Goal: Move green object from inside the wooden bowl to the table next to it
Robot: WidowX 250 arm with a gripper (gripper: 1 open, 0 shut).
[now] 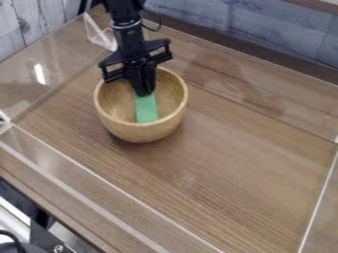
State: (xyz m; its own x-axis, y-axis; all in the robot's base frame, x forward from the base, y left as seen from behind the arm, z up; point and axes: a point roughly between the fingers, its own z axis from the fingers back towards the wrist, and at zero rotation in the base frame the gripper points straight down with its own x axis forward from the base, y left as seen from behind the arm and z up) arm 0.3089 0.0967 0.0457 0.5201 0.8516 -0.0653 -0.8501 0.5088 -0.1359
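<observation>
Green object (144, 109): long axis near-far in bowl (132, 134) (claw (141, 91) pinches far end)

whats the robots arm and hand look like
The arm is a slim matte black column coming in from the top edge. The hand is black too: a short crossbar with thin links leading down to two narrow fingers. No markings or labels can be made out. A thin black cable loops beside the upper part of the arm.

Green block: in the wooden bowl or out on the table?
In. The green block lies inside the wooden bowl, below its rim; none of it rests on the table.
</observation>
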